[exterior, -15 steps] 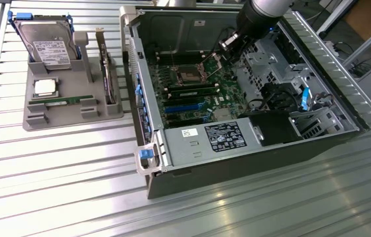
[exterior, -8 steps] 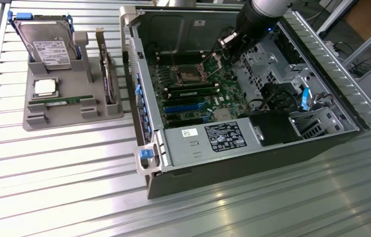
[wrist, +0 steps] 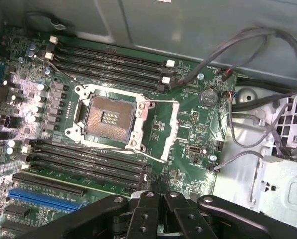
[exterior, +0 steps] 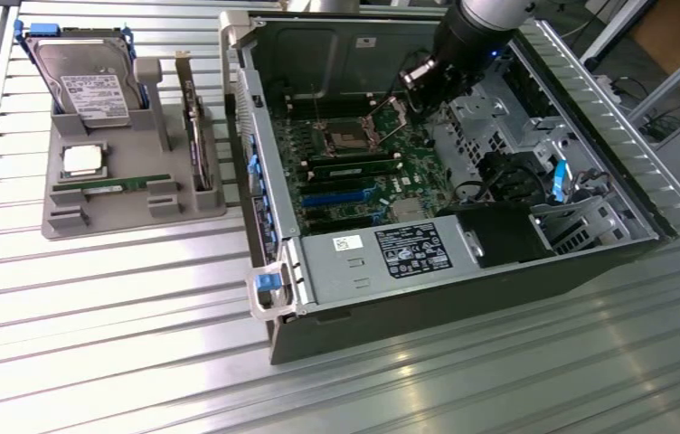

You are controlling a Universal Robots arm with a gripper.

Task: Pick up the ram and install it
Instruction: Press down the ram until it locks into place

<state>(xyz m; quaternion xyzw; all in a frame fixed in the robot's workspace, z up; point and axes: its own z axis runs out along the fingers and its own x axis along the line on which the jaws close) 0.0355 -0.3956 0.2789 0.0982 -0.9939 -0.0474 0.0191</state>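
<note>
The ram, a thin green stick, lies flat in a slot of the grey holder tray on the exterior view's left, outside the computer. My gripper hangs inside the open computer case, above the motherboard near the empty processor socket, far from the ram. In the wrist view my black fingers are pressed together, the gripper shut with nothing between them. Below it lie the socket and long black memory slots on either side.
The tray also holds a hard drive, a square silver processor and an upright card with a metal bracket. Loose grey cables and a drive cage crowd the case's far side. Everything stands on a ribbed metal table.
</note>
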